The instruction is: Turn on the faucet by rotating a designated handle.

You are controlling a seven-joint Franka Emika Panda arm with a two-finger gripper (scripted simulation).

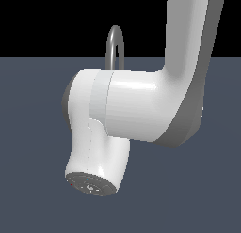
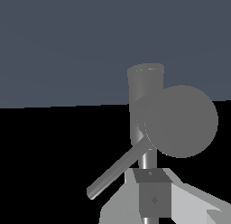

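In the exterior view only the top of the faucet's (image 1: 115, 43) curved grey spout shows, rising behind my white arm. The rest of the faucet and my gripper are hidden there. The wrist view shows the faucet (image 2: 145, 90) close up: a thick grey cylinder with a round grey body beside it. The handle (image 2: 116, 170), a thin grey lever, sticks out sideways from below them. My gripper (image 2: 151, 174) sits right beside the handle's root. Its dark fingers (image 2: 154, 198) appear pressed together as one block with nothing held. I cannot tell whether they touch the handle.
My arm's large white link (image 1: 136, 105) and wrist (image 1: 94, 175) fill the middle of the exterior view. A flat dark blue-grey floor (image 1: 37, 180) spreads around them, with black background above.
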